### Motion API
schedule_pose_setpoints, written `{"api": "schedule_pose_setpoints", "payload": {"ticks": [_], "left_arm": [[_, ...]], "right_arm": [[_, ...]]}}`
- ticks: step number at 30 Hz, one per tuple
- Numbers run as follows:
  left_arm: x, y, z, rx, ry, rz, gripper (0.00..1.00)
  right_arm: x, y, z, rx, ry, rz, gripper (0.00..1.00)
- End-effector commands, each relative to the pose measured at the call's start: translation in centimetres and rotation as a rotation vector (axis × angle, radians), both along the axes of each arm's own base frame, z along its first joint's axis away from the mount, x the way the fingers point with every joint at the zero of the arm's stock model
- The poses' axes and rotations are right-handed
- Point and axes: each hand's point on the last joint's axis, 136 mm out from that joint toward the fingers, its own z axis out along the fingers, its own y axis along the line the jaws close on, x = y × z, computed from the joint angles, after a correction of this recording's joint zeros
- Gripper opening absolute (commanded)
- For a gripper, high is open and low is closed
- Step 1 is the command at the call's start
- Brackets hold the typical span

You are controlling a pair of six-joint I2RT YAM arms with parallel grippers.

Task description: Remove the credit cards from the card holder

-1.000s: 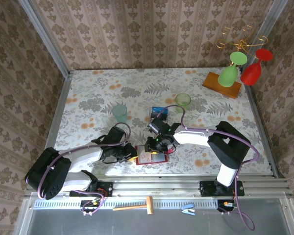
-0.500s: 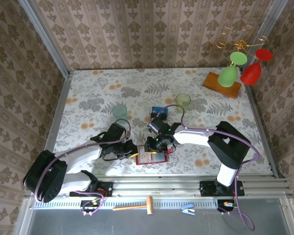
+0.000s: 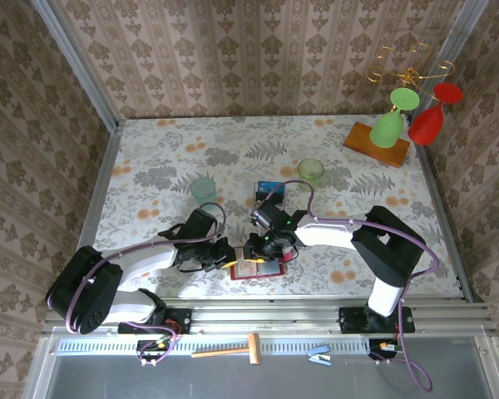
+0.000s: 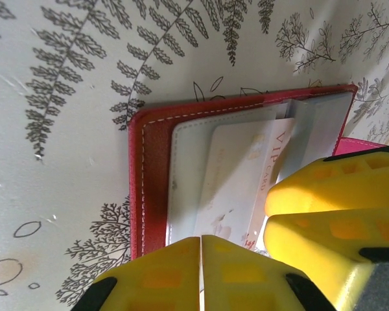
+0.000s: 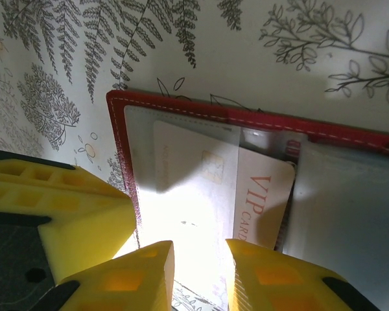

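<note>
The card holder (image 3: 254,268) lies open near the table's front edge, red with a grey inside (image 4: 149,181) (image 5: 181,103). A pale pinkish-white credit card (image 4: 236,175) (image 5: 246,188) marked VIP CARD sticks partway out of its clear pocket. My left gripper (image 3: 226,259) (image 4: 201,272) is shut, with nothing visible between its yellow fingers, tips at the holder's left edge. From the right, my right gripper (image 3: 263,249) (image 5: 198,275) hovers over the card, its jaws a narrow gap apart with the card's face showing between them.
A small dark blue flat thing (image 3: 267,188) lies just behind the right wrist. Two green cups (image 3: 204,191) (image 3: 310,170) stand mid-table. A wooden stand (image 3: 376,143) with green and red glasses sits at the back right. A hammer (image 3: 231,349) lies below the front rail.
My left arm has shifted slightly toward the card holder and its jaws have closed the last bit. The right gripper has stayed in place.
</note>
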Motion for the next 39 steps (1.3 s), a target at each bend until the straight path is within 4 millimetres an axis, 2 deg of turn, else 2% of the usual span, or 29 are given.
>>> {"api": "schedule_pose_setpoints", "payload": {"ticks": [1,15,23,28,33,39], "left_arm": [[-0.6,0.3,-0.7,0.020,0.015,-0.010,0.10],[-1.1,1.2,-1.9,0.062,0.033,-0.019,0.10],[-1.1,1.2,-1.8,0.067,0.032,-0.020,0.10],[-0.7,0.9,-0.9,0.051,0.015,-0.020,0.10],[0.1,0.0,1.2,0.026,-0.032,-0.046,0.11],[0.2,-1.2,2.1,-0.008,-0.035,-0.068,0.11]], "right_arm": [[-0.8,-0.5,-1.6,-0.022,0.059,-0.005,0.29],[0.1,-1.8,-1.7,-0.121,0.008,0.013,0.29],[0.5,-1.2,-0.6,-0.087,-0.016,0.025,0.29],[0.5,-1.0,0.0,-0.067,-0.022,0.026,0.29],[0.6,-0.9,0.9,-0.035,-0.027,0.012,0.29],[0.6,-1.3,1.1,-0.019,-0.022,-0.007,0.29]]}}
